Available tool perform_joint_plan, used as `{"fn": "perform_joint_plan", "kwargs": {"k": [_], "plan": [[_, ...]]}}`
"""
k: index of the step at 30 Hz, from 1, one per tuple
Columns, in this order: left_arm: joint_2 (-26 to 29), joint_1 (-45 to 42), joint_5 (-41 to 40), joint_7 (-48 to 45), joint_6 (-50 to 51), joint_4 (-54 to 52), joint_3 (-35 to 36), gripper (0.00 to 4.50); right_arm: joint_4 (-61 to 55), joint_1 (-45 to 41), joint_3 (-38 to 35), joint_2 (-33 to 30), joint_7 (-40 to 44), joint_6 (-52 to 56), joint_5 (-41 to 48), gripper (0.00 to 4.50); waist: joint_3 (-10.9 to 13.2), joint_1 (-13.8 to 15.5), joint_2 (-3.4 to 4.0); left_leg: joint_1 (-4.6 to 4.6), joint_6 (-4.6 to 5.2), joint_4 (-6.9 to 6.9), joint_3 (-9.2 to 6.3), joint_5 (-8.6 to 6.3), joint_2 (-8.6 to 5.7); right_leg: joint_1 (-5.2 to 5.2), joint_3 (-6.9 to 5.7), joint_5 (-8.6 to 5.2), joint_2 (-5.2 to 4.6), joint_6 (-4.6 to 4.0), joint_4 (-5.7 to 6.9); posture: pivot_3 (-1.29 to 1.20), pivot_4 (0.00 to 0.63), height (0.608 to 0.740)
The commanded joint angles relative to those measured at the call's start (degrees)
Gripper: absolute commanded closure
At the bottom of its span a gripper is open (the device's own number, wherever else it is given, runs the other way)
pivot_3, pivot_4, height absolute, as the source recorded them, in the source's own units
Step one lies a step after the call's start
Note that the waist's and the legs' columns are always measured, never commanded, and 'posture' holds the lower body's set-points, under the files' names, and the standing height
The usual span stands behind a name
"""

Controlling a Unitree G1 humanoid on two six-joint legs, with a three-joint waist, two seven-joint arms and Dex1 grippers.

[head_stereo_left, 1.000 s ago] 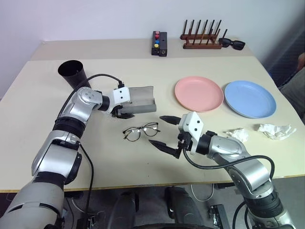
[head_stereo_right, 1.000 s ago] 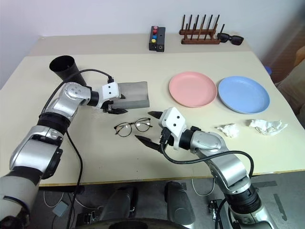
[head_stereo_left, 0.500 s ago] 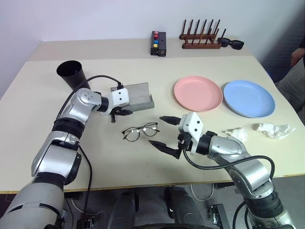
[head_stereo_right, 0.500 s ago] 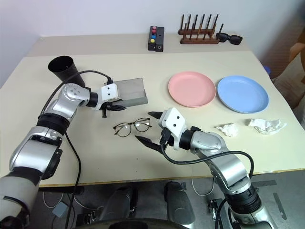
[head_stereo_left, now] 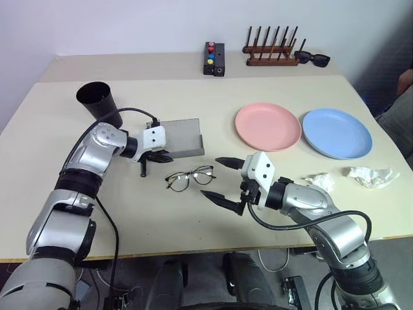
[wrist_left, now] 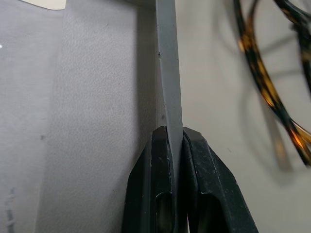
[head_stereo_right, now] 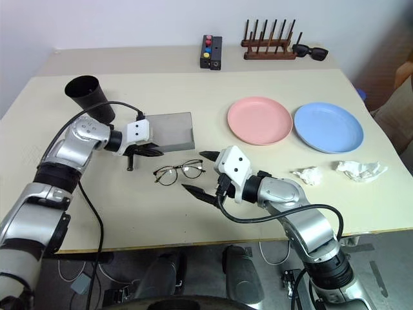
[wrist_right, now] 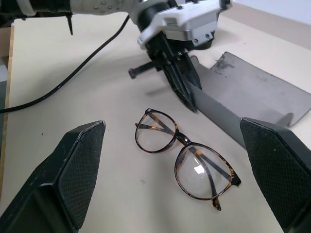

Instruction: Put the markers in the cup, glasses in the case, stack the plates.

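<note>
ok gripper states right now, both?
Left gripper: shut on the edge of the grey case.
Right gripper: open, holding nothing, beside the glasses.

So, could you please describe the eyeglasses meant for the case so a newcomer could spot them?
On the beige table, look just in front of the grey case and ahead of the open right gripper. The glasses lie there, thin-rimmed with clear round lenses, unlike the black sunglasses by the wooden rack.
</note>
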Motion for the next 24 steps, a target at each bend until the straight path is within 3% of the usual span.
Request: {"fn": "perform_joint_plan", "kwargs": {"k": [1, 15, 24], "plan": [[2.94, 4.10, -1.56, -1.79, 1.46, -7.05, 1.47, 4.41, -2.45, 0.21, -0.60, 0.23, -0.20, -0.76, 0.46, 0.00, 0.00, -0.02, 0.00, 0.01, 0.00, 0.00, 0.01, 0.00, 0.01, 0.00, 0.00, 0.00, 0.00, 0.00, -0.01, 0.00, 0.150, 0.735], [10.29, 19.44, -7.79, -3.11, 16.92, -35.07, 3.31, 4.41, -2.82, 0.84, -0.16, 0.03, 0.56, -1.09, 0.65, 0.00, 0.00, 0.12, 0.01, 0.00, 0.00, 0.00, 0.04, 0.00, 0.24, 0.01, 0.00, -0.01, 0.02, -0.01, -0.02, 0.00, 0.150, 0.735], [9.75, 17.80, -5.51, 2.75, 17.26, -32.26, 3.98, 4.41, -2.77, 0.82, -0.06, 0.08, 1.23, -0.90, 0.85, 0.00, 0.00, 0.23, 0.01, 0.01, 0.00, 0.01, 0.06, 0.00, 0.21, 0.00, 0.00, -0.01, 0.05, -0.01, -0.02, 0.00, 0.150, 0.735]]}}
